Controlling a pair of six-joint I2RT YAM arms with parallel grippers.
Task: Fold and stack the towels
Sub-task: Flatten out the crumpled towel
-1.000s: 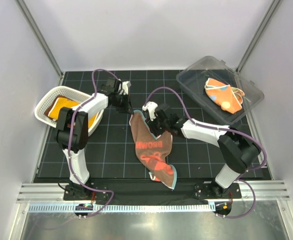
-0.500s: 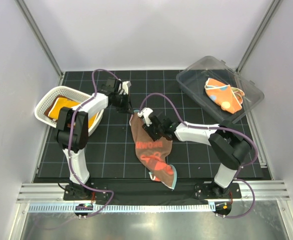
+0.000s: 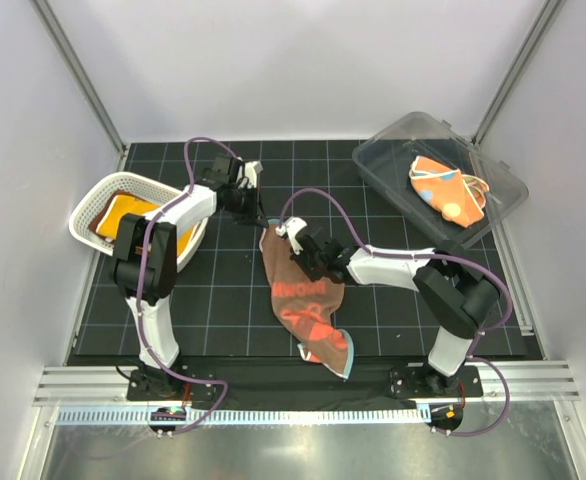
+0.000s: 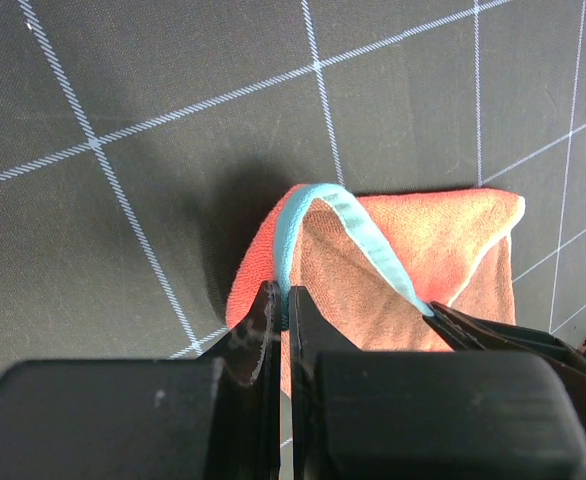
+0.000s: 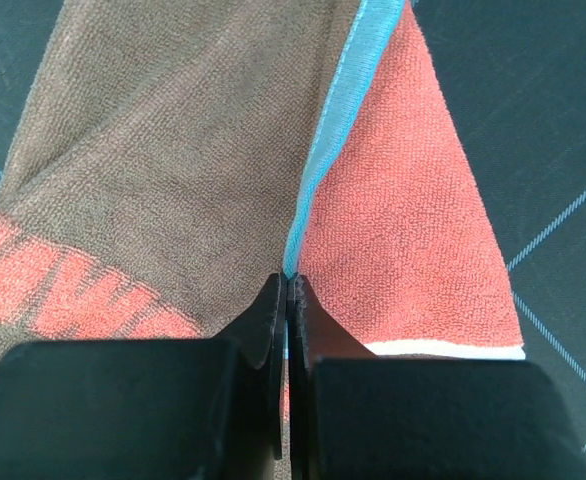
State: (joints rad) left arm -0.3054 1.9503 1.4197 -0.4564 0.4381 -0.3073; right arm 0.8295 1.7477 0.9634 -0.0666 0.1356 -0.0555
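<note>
A brown and red-orange towel with a light-blue edge and lettering lies crumpled lengthwise on the black grid mat. My left gripper is shut on its far corner, the blue hem pinched between the jaws. My right gripper is shut on the blue edge a little nearer along the towel's right side. A folded orange spotted towel lies in the clear bin. An orange-yellow towel sits in the white basket.
The white mesh basket stands at the left of the mat, right beside my left arm. The clear plastic bin sits at the back right. Bare black grid mat lies left and right of the towel.
My right gripper has come down onto the towel's blue edge and shut on it. The left gripper has stayed shut on the far corner.
</note>
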